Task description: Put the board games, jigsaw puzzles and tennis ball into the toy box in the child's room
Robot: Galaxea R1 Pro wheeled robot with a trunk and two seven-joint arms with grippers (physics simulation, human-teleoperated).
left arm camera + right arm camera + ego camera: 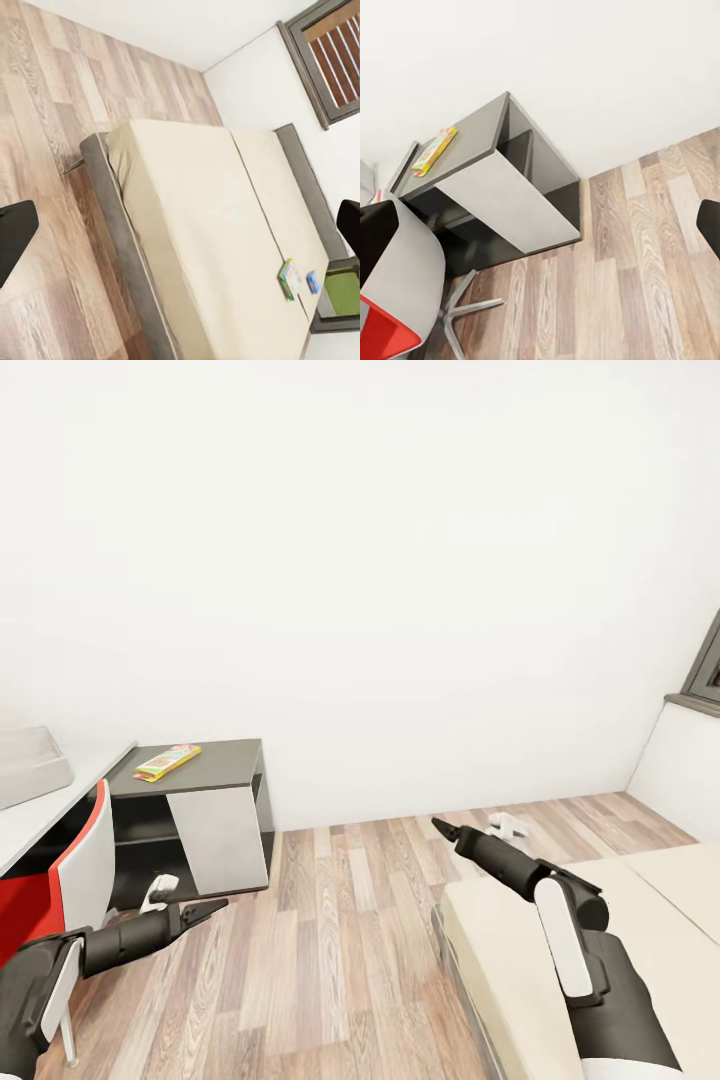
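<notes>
Hanging low over the wood-plank floor point(340, 960), the black left gripper point(205, 909) and black right gripper point(445, 827) carry nothing; how wide either stands, I can't tell. Further on, a flat yellow-and-red game box point(168, 761) lies on the desk's dark grey lower wing point(225, 760) — stiff, light, probably best pinched across a long edge. Two small game boxes point(290, 278) rest on the beige-mattressed bed point(202, 225), near its far end.

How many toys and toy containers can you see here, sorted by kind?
Board games: 3, a yellow-green one on the dark desk wing, and a green one and a blue one on the bed
Toy box: 1
Total: 4
</notes>
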